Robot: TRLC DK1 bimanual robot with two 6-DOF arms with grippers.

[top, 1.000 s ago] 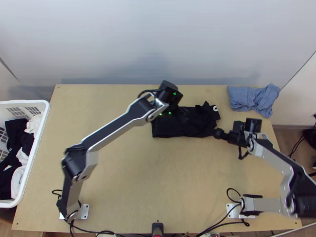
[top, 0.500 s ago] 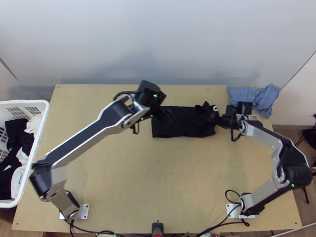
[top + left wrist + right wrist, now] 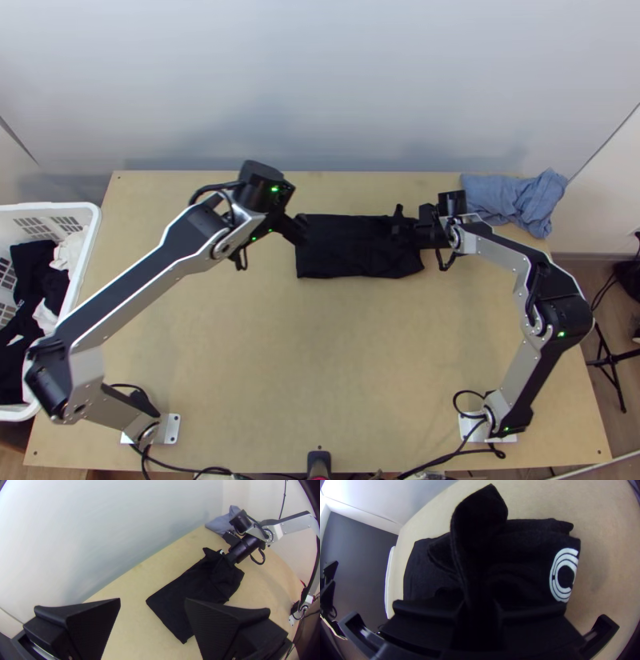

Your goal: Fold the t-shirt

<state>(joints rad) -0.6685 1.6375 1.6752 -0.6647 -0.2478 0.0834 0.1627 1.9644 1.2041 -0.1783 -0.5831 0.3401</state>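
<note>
- Black and folded into a compact oblong, the t-shirt (image 3: 352, 260) lies on the far half of the counter (image 3: 320, 360) in the top view, slightly right of the middle.
- The left gripper (image 3: 302, 229) is at the t-shirt's left end in that view; whether it touches the cloth, I cannot tell.
- The right gripper (image 3: 400, 227) is over the right end of the t-shirt.
- A crumpled blue cloth (image 3: 512, 200) lies at the counter's far right corner, and a white basket (image 3: 80, 272) of dark and white clothes stands along the left side.
- In the left wrist view, the left gripper (image 3: 152, 600) has its fingers (image 3: 90, 623) spread wide with nothing between them; the t-shirt lies past them on the counter, its outer part fairly smooth, the cloth by the right gripper more rumpled.
- In the right wrist view, the right gripper (image 3: 480, 606) has its fingers drawn in on an upright fold of the t-shirt, pinched between them; white rings (image 3: 557, 576) are printed on the cloth to one side.
</note>
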